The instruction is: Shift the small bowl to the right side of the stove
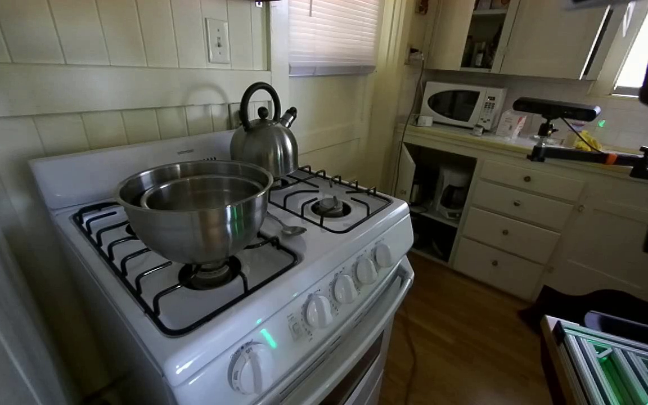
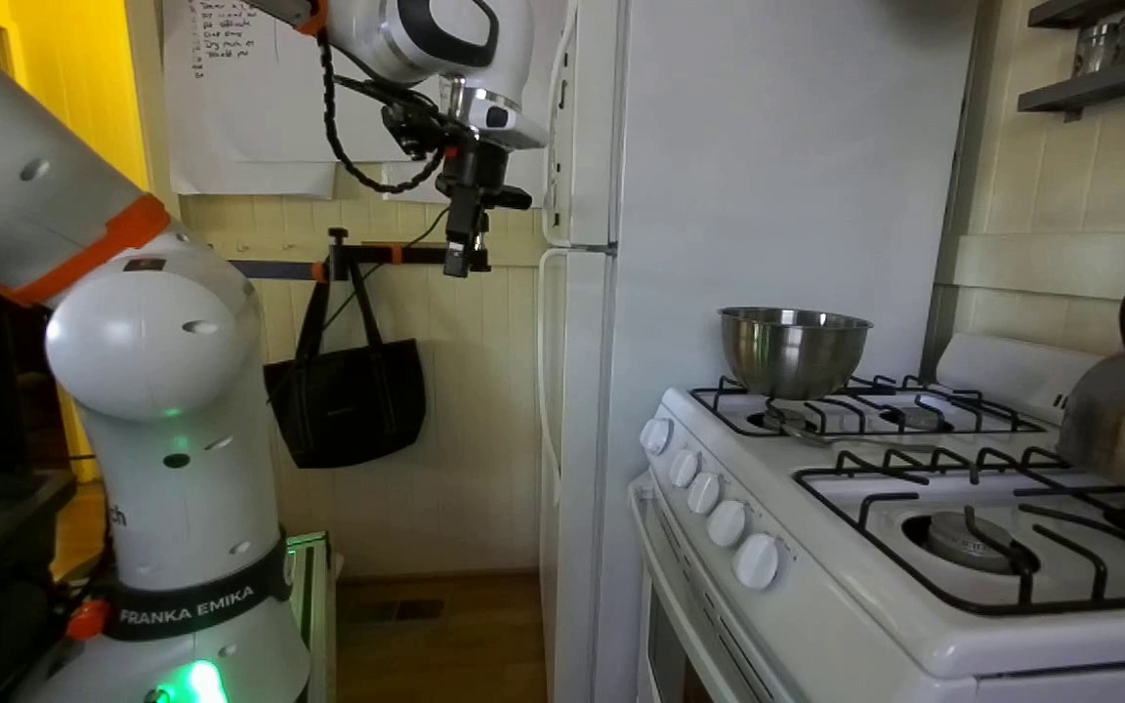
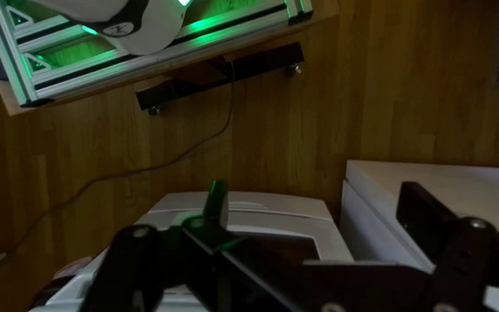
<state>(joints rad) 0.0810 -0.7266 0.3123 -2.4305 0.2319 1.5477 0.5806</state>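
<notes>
My fingers (image 3: 425, 216): apart
Sm bowl (image 1: 206, 193): in lg pot (image 1: 200, 233), prob pre-grasp
Stove (image 1: 324, 256): next I'd reach over, pinch sm bowl

The stove (image 1: 324, 251) bears a pot (image 1: 203, 236), kettle (image 1: 266, 148) and spoon (image 1: 294, 230)

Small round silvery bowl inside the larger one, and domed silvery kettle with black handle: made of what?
Small bowl: probably stainless steel, softly shiny; grey metallic sheen inside.
Kettle body: likely steel, satin, with blurred reflections.
Black handle: perhaps dullish plastic; no metallic glare.
</notes>
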